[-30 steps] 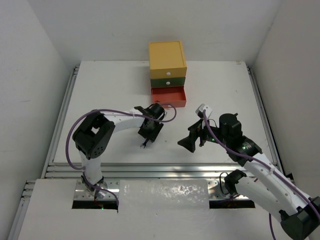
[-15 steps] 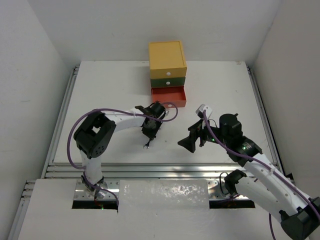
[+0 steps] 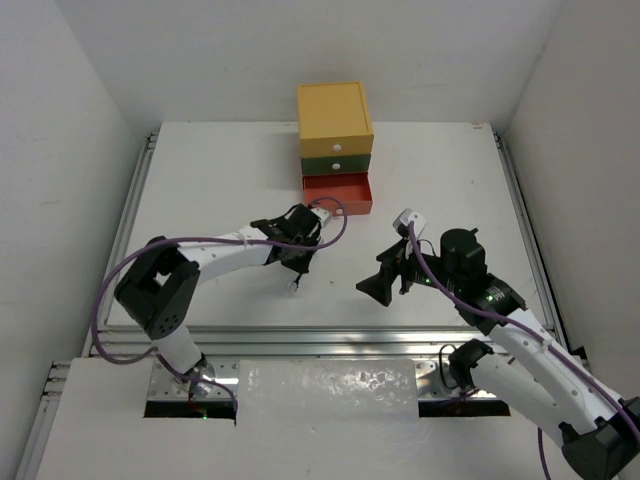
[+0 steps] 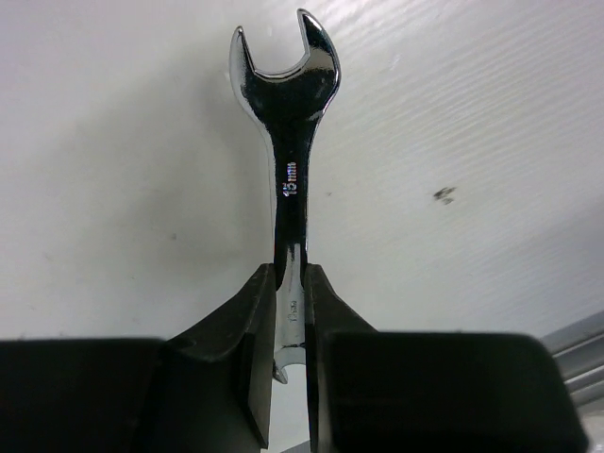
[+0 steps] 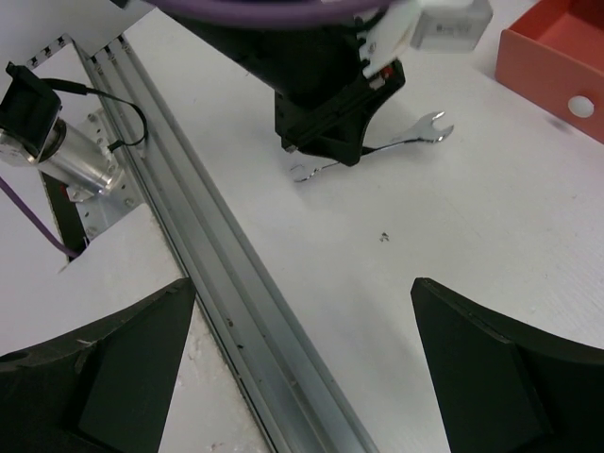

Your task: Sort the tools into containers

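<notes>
The left gripper [image 4: 291, 276] is clamped on the shank of a silver wrench [image 4: 291, 123], low over the table [image 4: 472, 142] near the open red drawer [image 3: 338, 190]. With the grasp made, the next move looks like a carry to a drawer. The right gripper [image 5: 302, 359] hangs nearby, jaws wide.

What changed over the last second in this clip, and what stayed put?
The left gripper closed on the silver wrench, clamping its shaft, while the left arm swung its elbow down and out to the left. The wrench has come up slightly off the table. Unchanged: the right gripper hangs open in the same spot, and the red drawer stays pulled out.
</notes>
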Action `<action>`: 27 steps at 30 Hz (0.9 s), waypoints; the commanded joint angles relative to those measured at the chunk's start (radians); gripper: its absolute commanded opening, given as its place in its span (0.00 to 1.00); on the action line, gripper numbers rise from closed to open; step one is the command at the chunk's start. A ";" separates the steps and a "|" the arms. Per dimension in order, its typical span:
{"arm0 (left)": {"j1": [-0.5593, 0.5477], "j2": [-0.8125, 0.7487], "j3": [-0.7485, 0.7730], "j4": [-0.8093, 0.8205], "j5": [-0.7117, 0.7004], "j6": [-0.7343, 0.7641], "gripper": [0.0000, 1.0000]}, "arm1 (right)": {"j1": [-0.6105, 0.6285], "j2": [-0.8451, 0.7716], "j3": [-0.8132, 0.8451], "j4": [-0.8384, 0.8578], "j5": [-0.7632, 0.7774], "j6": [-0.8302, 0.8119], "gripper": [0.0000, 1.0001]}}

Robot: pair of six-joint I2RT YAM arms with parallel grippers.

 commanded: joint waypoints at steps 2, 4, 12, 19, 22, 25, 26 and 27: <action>-0.014 -0.112 -0.001 0.115 -0.025 -0.013 0.00 | 0.005 -0.007 0.001 0.031 -0.005 -0.001 0.97; -0.014 -0.148 0.010 0.134 -0.038 -0.013 0.00 | 0.005 -0.011 0.004 0.028 0.001 -0.001 0.97; -0.012 -0.116 0.260 0.149 -0.206 0.262 0.00 | 0.005 -0.079 -0.002 0.027 0.041 0.005 0.97; 0.020 0.025 0.416 0.306 -0.150 0.584 0.00 | 0.005 -0.108 0.015 0.002 0.054 0.005 0.99; 0.052 0.113 0.475 0.359 -0.137 0.667 0.00 | 0.004 -0.119 0.023 -0.013 0.057 0.004 0.99; 0.081 0.177 0.499 0.436 -0.121 0.721 0.00 | 0.005 -0.131 0.026 -0.018 0.059 0.002 0.99; 0.089 0.205 0.517 0.442 -0.092 0.724 0.00 | 0.005 -0.132 0.026 -0.021 0.062 0.002 0.99; 0.103 0.222 0.527 0.444 -0.085 0.724 0.00 | 0.005 -0.132 0.026 -0.019 0.061 0.004 0.99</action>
